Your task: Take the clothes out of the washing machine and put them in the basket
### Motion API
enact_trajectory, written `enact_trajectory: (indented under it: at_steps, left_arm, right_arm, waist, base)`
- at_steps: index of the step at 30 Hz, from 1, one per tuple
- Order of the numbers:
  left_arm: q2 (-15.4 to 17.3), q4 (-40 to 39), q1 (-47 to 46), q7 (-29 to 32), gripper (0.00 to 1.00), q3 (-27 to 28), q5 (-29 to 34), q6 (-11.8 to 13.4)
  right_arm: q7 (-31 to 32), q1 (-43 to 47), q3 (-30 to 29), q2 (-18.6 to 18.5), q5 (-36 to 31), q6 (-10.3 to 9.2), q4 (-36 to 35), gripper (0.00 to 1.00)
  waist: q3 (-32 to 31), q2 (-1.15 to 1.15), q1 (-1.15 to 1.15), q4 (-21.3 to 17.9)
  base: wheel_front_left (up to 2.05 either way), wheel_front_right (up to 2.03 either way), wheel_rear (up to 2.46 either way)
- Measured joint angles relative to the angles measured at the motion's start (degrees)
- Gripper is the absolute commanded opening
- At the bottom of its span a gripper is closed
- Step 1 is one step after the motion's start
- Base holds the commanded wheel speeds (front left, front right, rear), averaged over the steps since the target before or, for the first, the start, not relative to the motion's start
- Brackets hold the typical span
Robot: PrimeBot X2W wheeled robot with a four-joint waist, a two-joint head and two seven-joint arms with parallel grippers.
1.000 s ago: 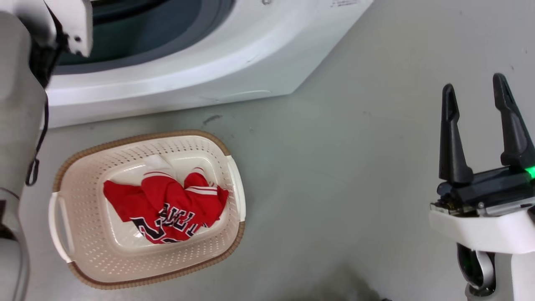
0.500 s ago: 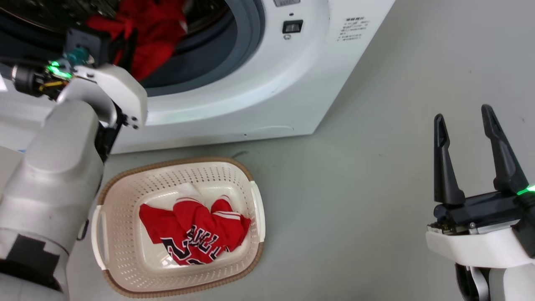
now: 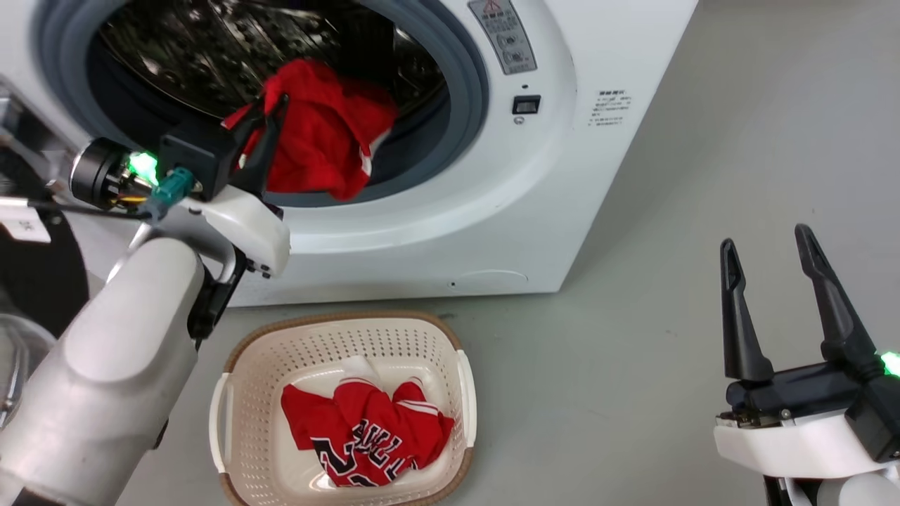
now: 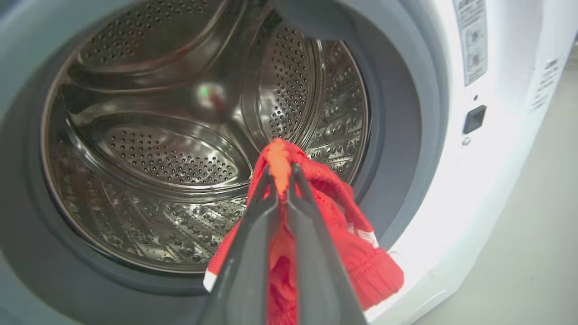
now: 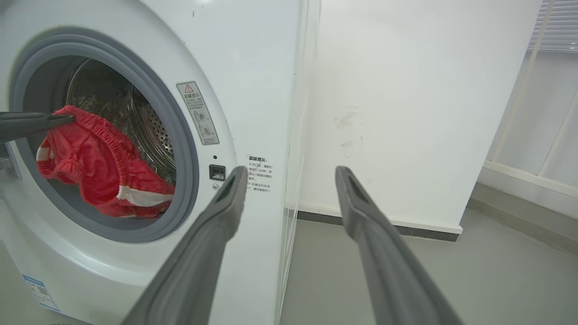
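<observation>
The white washing machine (image 3: 562, 176) stands open, its steel drum (image 4: 171, 153) bare inside. My left gripper (image 3: 271, 105) is at the porthole's mouth, shut on the red shorts (image 3: 323, 133), which hang over the grey rubber rim. In the left wrist view the shorts (image 4: 356, 253) bunch between the closed fingers of that gripper (image 4: 282, 174). Below the machine, the cream basket (image 3: 253, 393) sits on the floor holding the red jersey (image 3: 365, 436). My right gripper (image 3: 766, 242) stands open at lower right, holding nothing. The right wrist view shows the shorts (image 5: 99, 167) hanging in the porthole.
The machine's dark door frame (image 3: 31, 274) is swung open at the far left. Grey floor (image 3: 598, 351) stretches right of the basket. A white wall (image 5: 406, 113) rises beside the machine.
The head camera has tilted up, bringing the porthole and drum into view. My left gripper keeps hold of the shorts at the porthole. The right gripper has stayed open.
</observation>
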Motion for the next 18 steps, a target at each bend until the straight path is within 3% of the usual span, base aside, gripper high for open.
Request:
enact_trajectory:
  at_steps: [10,18]
  left_arm:
    - [8.61,-25.69,8.27,6.68,0.0,1.54,0.6,7.6]
    - [13.61,-40.76,12.2,10.16,0.0,3.72,1.56,12.79]
  right_arm:
    - [0.0,2.69,-0.43,0.0,-0.16,0.0,0.52,1.0]
    - [0.0,4.04,-0.34,0.0,-0.16,0.0,1.0,1.0]
  waist:
    - [-4.51,0.0,0.0,2.45]
    - [-6.47,0.0,0.0,3.85]
  base:
    - [0.0,0.0,0.0]
    - [0.0,0.0,0.0]
